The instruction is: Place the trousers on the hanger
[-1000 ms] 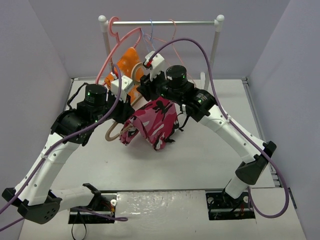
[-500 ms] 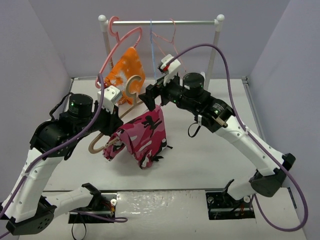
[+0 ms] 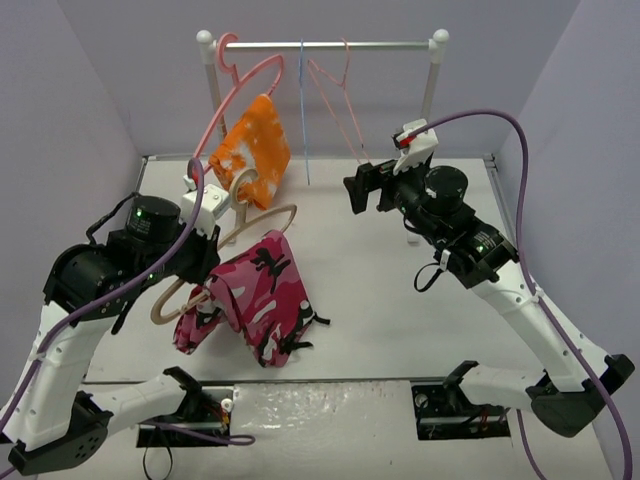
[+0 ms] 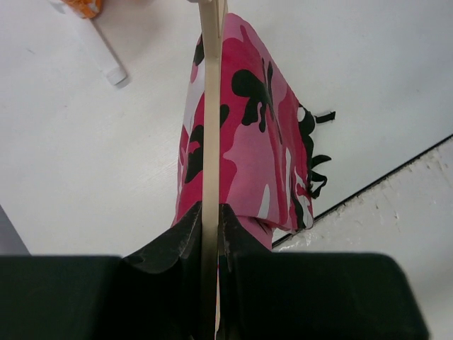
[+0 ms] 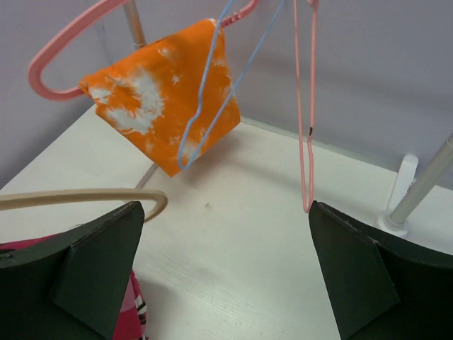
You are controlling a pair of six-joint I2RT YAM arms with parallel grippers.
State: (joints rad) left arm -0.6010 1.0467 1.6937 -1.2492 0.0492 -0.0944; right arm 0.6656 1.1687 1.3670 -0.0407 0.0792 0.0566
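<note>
Hanging folded over the crossbar of the thick beige clothes hanger (image 4: pixel 211 106), the pink, red, white and black camouflage-print trousers (image 4: pixel 248 142) sit over the left front of the white table (image 3: pixel 390 300), fabric falling on both sides of the bar. Whether the lower end touches the tabletop, I cannot tell. The left gripper (image 4: pixel 209 212) is pinched tight on the hanger's frame. The right gripper (image 5: pixel 225 212) is spread wide with nothing between its fingers, well apart from the trousers, facing the metal rail (image 3: pixel 330 44) — there an orange-and-white cloth (image 5: pixel 163 120) hangs on a thick pink hanger (image 3: pixel 235 95), beside a thin blue wire hanger (image 3: pixel 304 120) and a thin pink wire hanger (image 5: pixel 299 106).
</note>
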